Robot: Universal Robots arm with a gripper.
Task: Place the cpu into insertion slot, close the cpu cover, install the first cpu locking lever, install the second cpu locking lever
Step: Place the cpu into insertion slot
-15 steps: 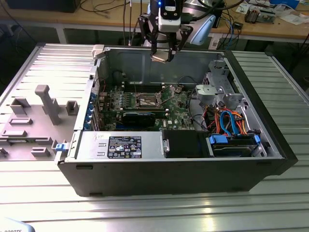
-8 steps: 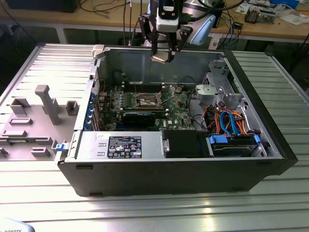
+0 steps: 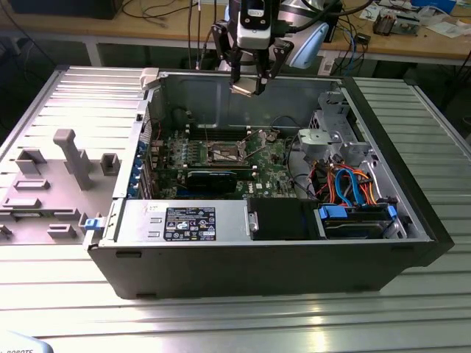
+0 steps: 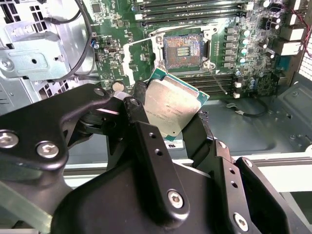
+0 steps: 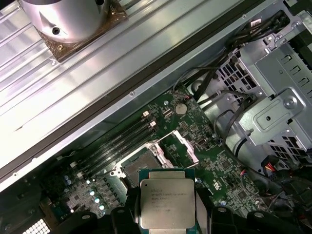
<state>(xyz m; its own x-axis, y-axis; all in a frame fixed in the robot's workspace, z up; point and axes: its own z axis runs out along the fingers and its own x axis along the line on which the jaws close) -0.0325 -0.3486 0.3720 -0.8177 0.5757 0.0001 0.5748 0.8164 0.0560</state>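
Observation:
My gripper (image 3: 249, 88) hangs above the open computer case, shut on the cpu (image 3: 246, 88), a flat square chip with a dull silver top. Both wrist views show the cpu (image 4: 170, 105) (image 5: 167, 202) clamped by its edges between the black fingers (image 4: 141, 112). It is in the air, tilted, well above the green board. Below it the insertion slot (image 4: 184, 48) (image 5: 139, 165) (image 3: 223, 153) lies bare, its dark centre showing. The cpu cover (image 4: 127, 61) (image 5: 190, 148) is swung open beside the slot. I cannot pick out the locking levers with certainty.
Long memory slots (image 4: 190, 7) flank the socket. A black card with a green stripe (image 3: 212, 179) lies in front of it. A metal drive cage (image 3: 335, 136) and orange and blue cables (image 3: 353, 187) sit on the exterior view's right. The case walls (image 3: 221, 95) surround the board.

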